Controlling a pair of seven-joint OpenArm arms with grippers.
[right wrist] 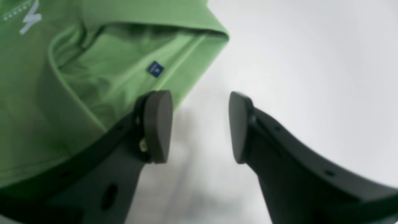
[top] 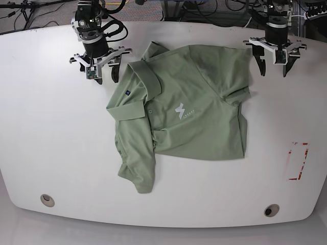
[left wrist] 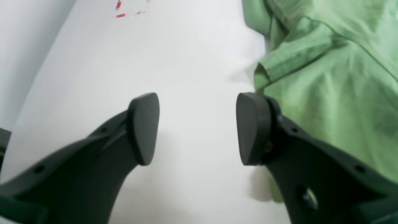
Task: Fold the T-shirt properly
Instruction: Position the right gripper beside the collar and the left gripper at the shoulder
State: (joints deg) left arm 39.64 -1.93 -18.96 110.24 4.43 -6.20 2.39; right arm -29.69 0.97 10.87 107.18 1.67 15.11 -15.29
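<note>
The pale sage-green T-shirt (top: pixel 199 117) lies face up and crumpled on the white table, with its ribbed collar (top: pixel 139 88) toward the left and a white chest logo (top: pixel 180 110). One sleeve sticks out onto the table at the bottom left. My left gripper (top: pixel 274 70) is open and empty just off the shirt's upper right edge. In the left wrist view (left wrist: pixel 198 129) the shirt (left wrist: pixel 335 81) lies beside the right finger. My right gripper (top: pixel 106 78) is open and empty beside the collar. In the right wrist view (right wrist: pixel 199 127) the collar with a blue label (right wrist: pixel 155 68) is to the left.
A red tape mark (top: pixel 298 161) sits on the table at the right and also shows in the left wrist view (left wrist: pixel 127 9). Two round holes (top: pixel 47 199) (top: pixel 271 210) are near the front edge. Cables run behind the table's far edge.
</note>
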